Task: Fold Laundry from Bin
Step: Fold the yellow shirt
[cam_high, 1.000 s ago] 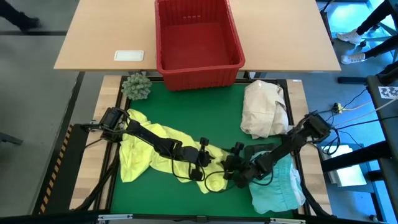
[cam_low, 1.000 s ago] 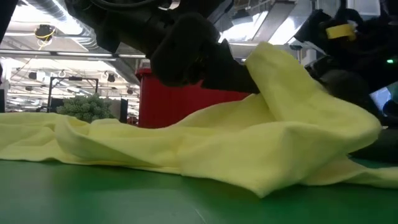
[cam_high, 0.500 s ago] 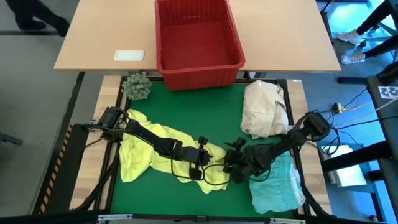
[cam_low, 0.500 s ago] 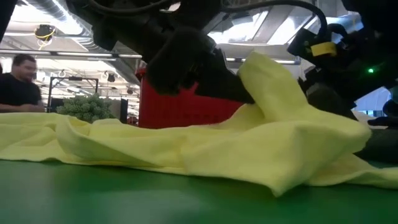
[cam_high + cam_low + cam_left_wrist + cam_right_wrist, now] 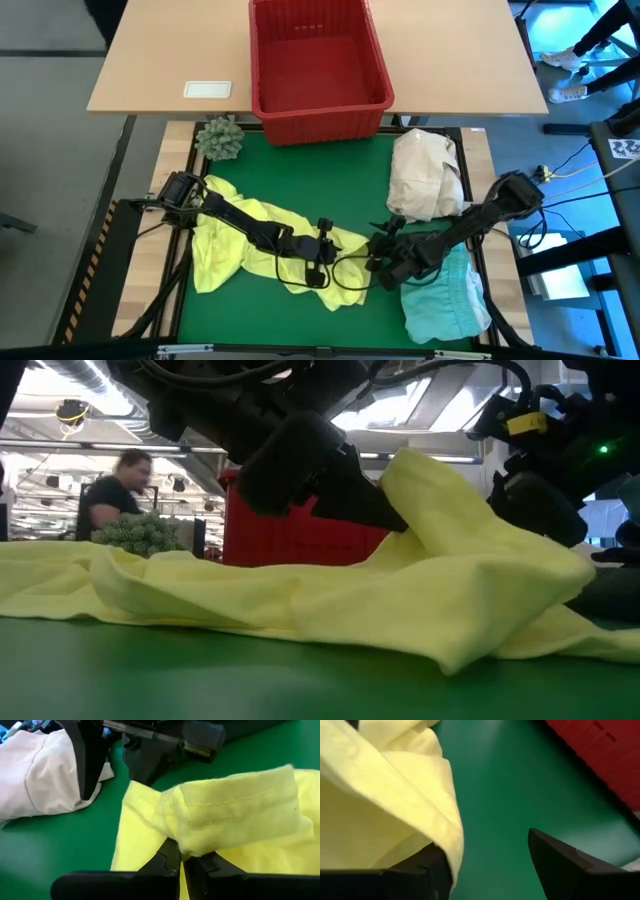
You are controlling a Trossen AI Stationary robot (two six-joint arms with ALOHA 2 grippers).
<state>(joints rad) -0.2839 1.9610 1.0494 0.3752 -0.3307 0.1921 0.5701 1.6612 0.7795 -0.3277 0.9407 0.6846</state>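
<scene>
Two arms are stretched low over the green counter (image 5: 300,180), meeting near its middle. The left gripper (image 5: 326,252) is clenched on a fold of the yellow garment (image 5: 225,250); the right gripper (image 5: 384,262) is held spread, one finger against the yellow edge.

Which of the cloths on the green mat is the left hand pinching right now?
The yellow shirt. The left hand is shut on a fold of it; the white bundle and turquoise garment lie untouched.

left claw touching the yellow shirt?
Touching. In the left wrist view the left claw is shut on a bunched fold of the yellow shirt, cloth pinched between its fingers with no gap.
</scene>
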